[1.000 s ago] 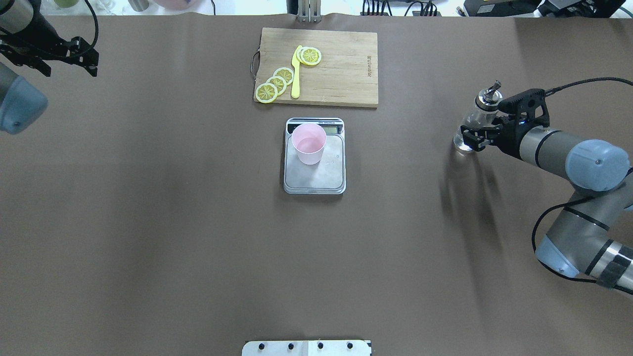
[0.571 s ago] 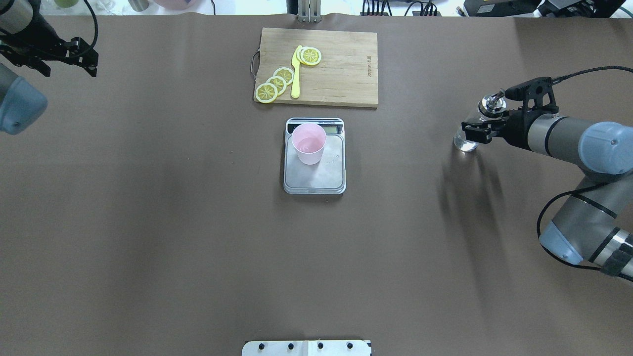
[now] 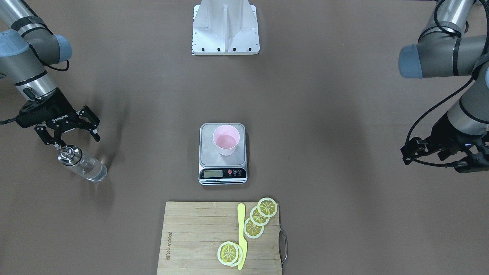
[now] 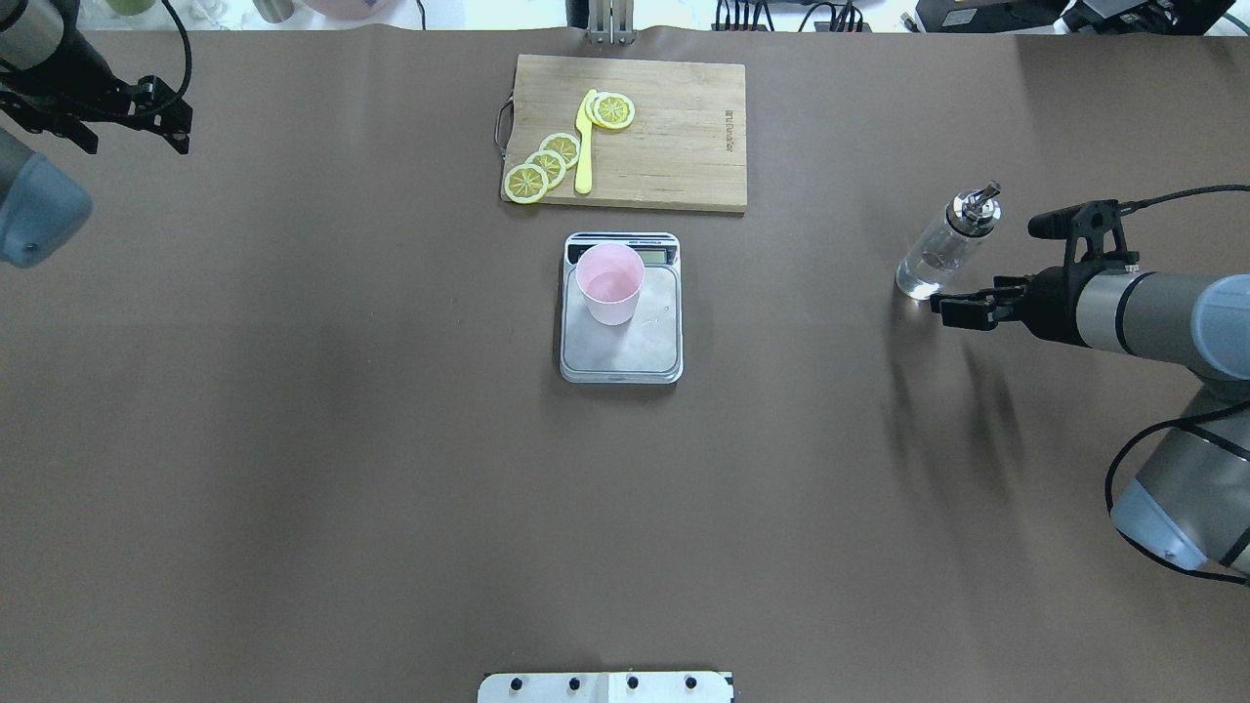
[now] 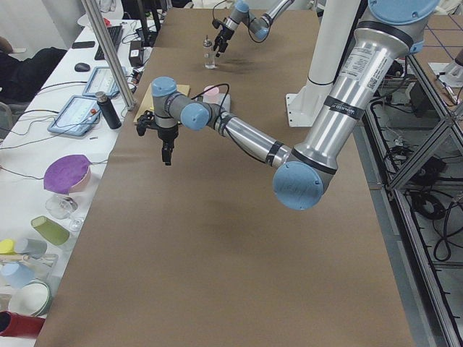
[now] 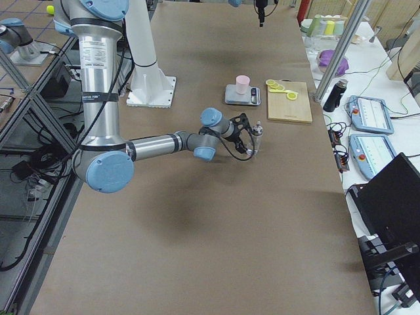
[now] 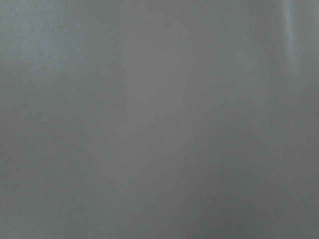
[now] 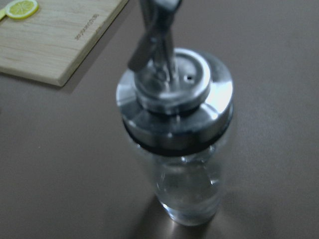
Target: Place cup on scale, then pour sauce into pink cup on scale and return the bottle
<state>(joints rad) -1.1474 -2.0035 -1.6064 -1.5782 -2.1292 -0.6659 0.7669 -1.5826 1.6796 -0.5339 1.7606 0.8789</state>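
Observation:
The pink cup [image 4: 609, 283] stands upright on the far part of the grey scale [image 4: 635, 347], also seen in the front view [image 3: 226, 140]. The clear glass bottle [image 4: 937, 252] with its silver spout cap stands free on the table at the right and holds clear sauce. It fills the right wrist view [image 8: 174, 114]. My right gripper [image 4: 939, 306] is open and empty, just beside the bottle on the near side, apart from it [image 3: 74, 135]. My left gripper [image 4: 176, 117] is open and empty, high over the far left corner.
A wooden cutting board [image 4: 674, 146] lies beyond the scale, with several lemon slices [image 4: 547, 161] and a yellow knife [image 4: 584, 146] on it. The robot's base plate [image 3: 225, 26] is at the near edge.
My right gripper has let go of the bottle and drawn back towards the robot and to the right. The bottle stays standing. The left arm has barely moved.

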